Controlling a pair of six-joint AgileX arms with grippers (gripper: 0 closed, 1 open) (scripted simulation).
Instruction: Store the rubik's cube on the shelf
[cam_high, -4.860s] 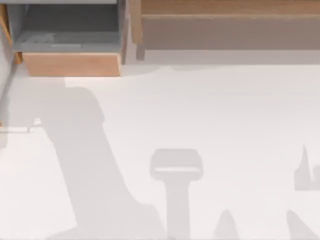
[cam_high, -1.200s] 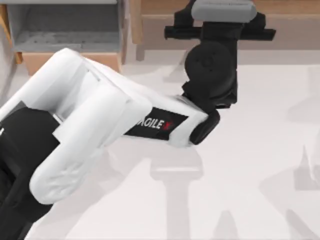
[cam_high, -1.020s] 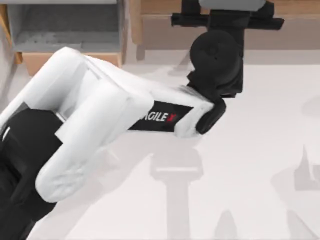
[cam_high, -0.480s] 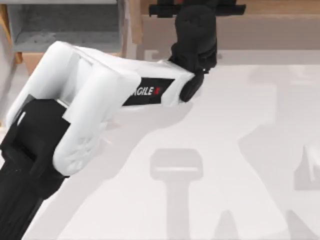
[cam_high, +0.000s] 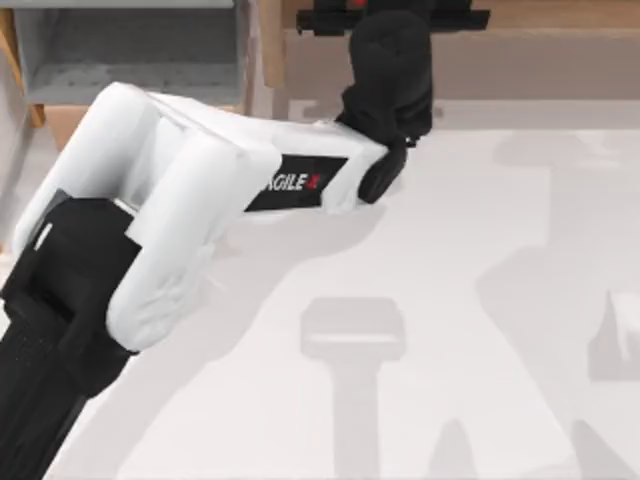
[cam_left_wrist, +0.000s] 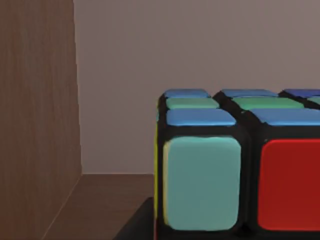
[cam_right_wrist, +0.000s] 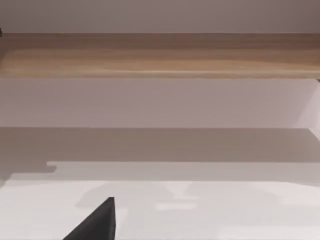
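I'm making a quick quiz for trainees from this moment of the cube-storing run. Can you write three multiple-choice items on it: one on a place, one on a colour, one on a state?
1. Where is the left arm reaching in the top view?
A. Over the shelf at the table's far edge
B. Into the grey-lined box
C. To the table's near right corner

2. In the left wrist view, what colour is the rubik's cube sticker beside the red one on the face toward the camera?
A. Orange
B. Pale teal
C. Black

3. Which way is the cube tilted?
A. On one corner
B. Leaning against the side board
C. Not tilted, its top face level

Answers:
1 A: the left arm stretches to the shelf.
2 B: the rubik's cube shows a pale teal sticker beside a red one.
3 C: the cube's top face lies level, with a gap to the wooden side board.
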